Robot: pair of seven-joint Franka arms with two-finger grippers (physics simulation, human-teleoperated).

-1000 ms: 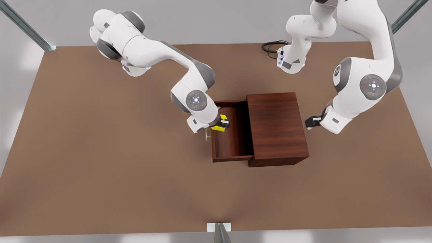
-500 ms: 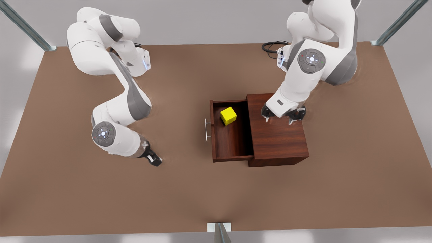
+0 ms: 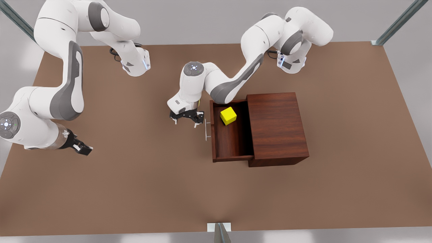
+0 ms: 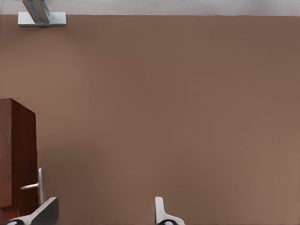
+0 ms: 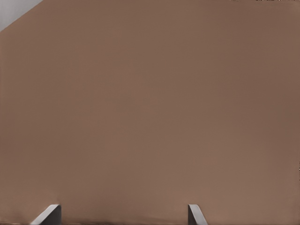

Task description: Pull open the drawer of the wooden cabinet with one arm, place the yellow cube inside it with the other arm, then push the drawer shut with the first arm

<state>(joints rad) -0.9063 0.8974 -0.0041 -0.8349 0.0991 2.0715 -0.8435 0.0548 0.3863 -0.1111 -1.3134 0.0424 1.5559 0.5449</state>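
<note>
Front view. Drawer (image 3: 233, 135) is pulled out of the wooden cabinet (image 3: 276, 128) toward 9 o'clock. Yellow cube (image 3: 228, 115) sits inside it, in the 12 o'clock end of the tray, near the front panel and apart from the walls. Left gripper (image 3: 187, 118), fingers apart and pointing down, hangs just beside the handle (image 3: 206, 130), off its 12 o'clock end on the 9 o'clock side. Right gripper (image 3: 78, 145) waits well off at 9 o'clock over bare table (image 3: 135, 189), fingers apart.

Judgement: only the closing push is left. Risks:
- A push landing at the handle's 12 o'clock end rather than mid-panel could skew the drawer in its slides and jam it.
- A spread finger could hook behind the bar.
- A hard shove could slide the cube toward the back.

Open table lies all along the 9 o'clock side of the panel, so there is room to line up. The left forearm crosses over the drawer's 12 o'clock corner.

Left wrist view. Two fingertips (image 4: 161, 213) stand wide apart, nothing between them. The handle (image 4: 40, 185) and front panel (image 4: 18, 154) lie off to one side, not between the fingers, so the gripper is off-centre to the bar. Bare table runs ahead to the edge.

Right wrist view. Fingertips (image 5: 49, 214) apart, empty, over plain table.
</note>
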